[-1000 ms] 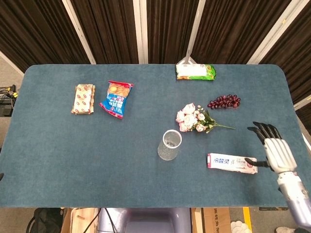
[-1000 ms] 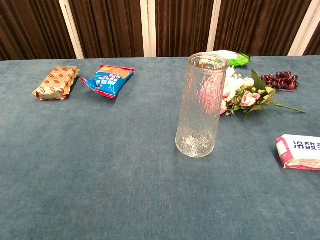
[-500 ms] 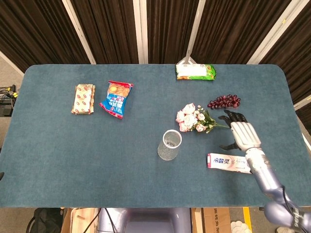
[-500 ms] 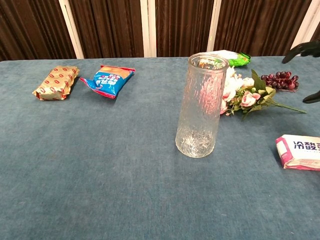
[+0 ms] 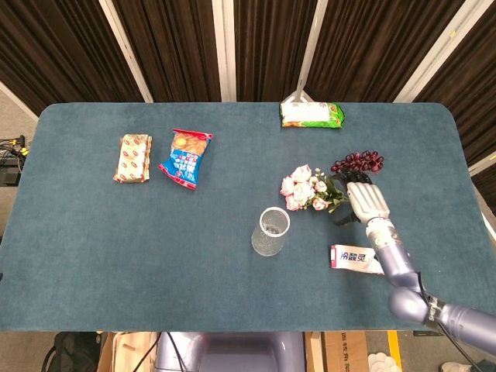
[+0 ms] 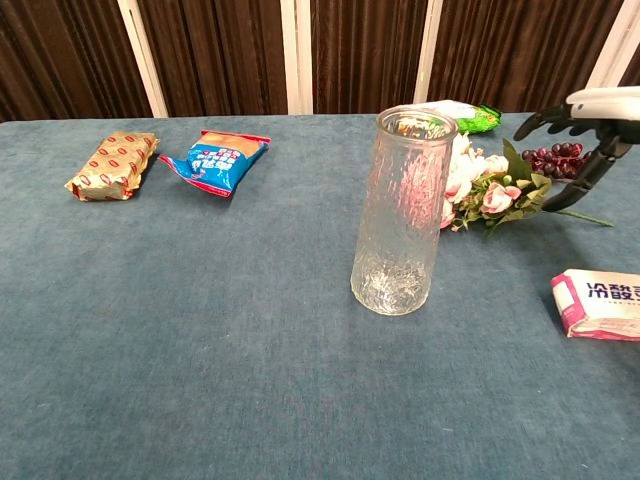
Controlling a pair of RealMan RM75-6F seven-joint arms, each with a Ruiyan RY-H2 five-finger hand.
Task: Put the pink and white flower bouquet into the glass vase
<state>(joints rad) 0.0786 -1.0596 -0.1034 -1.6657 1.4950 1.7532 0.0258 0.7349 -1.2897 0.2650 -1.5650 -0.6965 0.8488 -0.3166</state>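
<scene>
Hidden and cropped parts

The right hand covers the bouquet stems; the chest view's right edge crops the hand and the toothpaste box. The left hand appears nowhere.

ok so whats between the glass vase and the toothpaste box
Nothing: in the head view only bare blue table lies between the glass vase and the toothpaste box; the bouquet sits farther back.

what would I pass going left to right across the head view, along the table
Tan snack pack → blue chip bag → glass vase → pink and white bouquet → right hand over the stems.
</scene>
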